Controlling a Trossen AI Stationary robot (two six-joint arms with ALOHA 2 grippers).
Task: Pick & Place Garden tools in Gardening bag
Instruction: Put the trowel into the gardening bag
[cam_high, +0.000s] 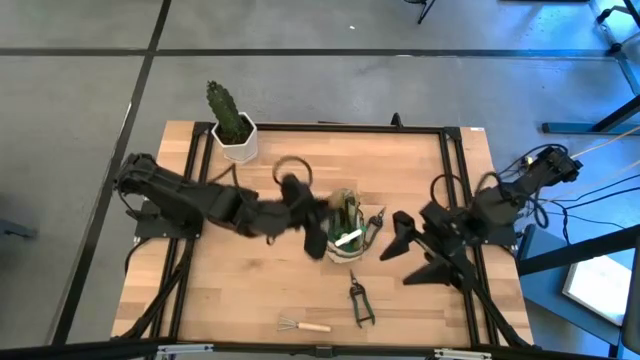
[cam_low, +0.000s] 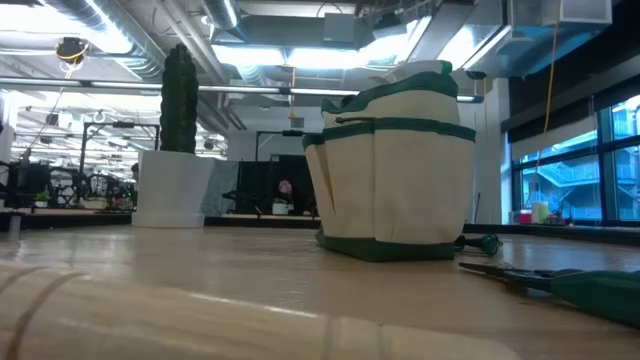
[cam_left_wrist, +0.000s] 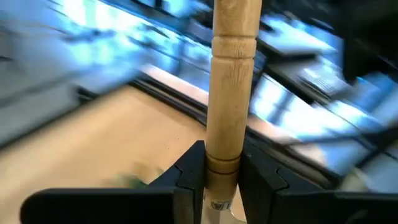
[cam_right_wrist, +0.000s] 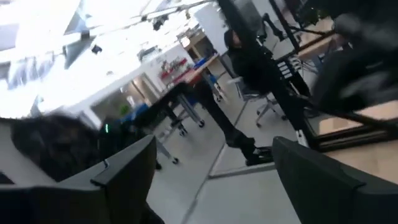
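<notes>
1. Left tool (cam_left_wrist: 222, 177), clamped on a wooden-handled trowel (cam_left_wrist: 231, 81), hovers at the gardening bag (cam_high: 345, 238), mid-tabletop.
2. Right tool (cam_high: 402, 238) waits wide open, empty.
3. Shears (cam_high: 360, 302) and rake (cam_high: 303, 324) remain near.

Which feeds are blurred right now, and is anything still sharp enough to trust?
Left wrist view: background streaked, but the wooden handle in the left hand is sharp. Right wrist view: smeared in parts. Low view: gardening bag crisp, near foreground soft. High view: clear overall.
</notes>
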